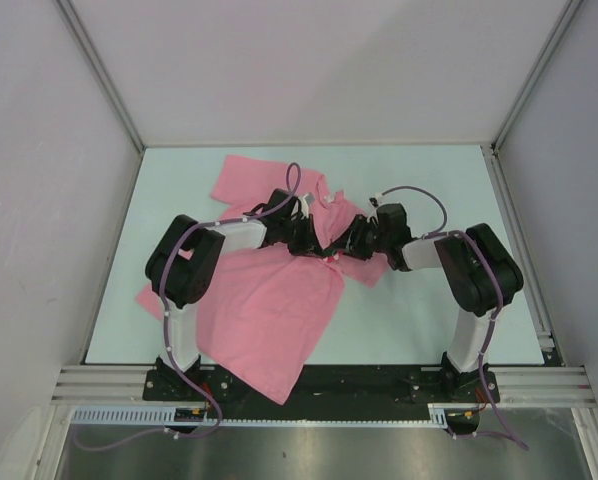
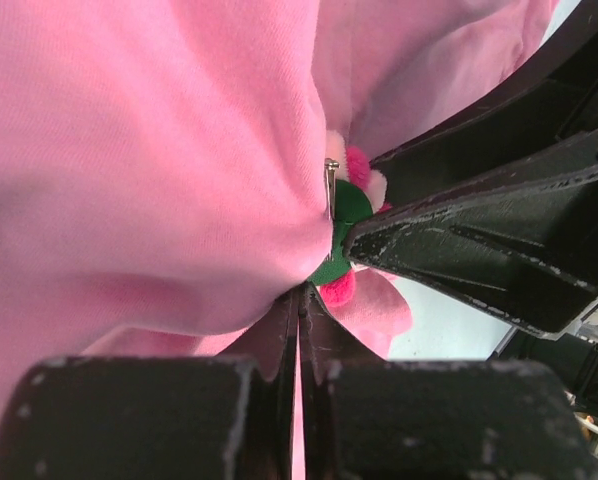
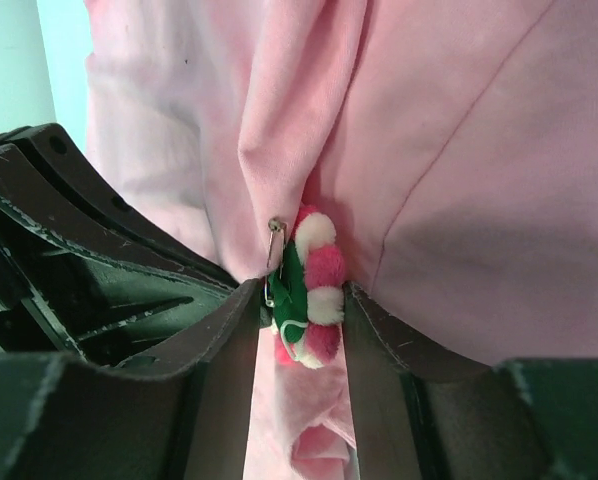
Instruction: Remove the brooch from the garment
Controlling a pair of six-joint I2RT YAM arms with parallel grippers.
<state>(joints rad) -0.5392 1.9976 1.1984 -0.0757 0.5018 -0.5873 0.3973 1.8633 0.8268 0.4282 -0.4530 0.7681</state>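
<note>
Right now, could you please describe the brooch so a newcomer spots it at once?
On the table lies a pink T-shirt; look between the right gripper's fingers at its bunched middle. The brooch is the only multicoloured thing: pink and white pompoms on green backing, with a silver pin.

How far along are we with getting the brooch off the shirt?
Done: the left gripper is shut on the garment just beside the brooch. In hand: the right gripper has a finger either side of the brooch; firm grip uncertain. Left: freeing it, as it sits pinned against the fabric.
</note>
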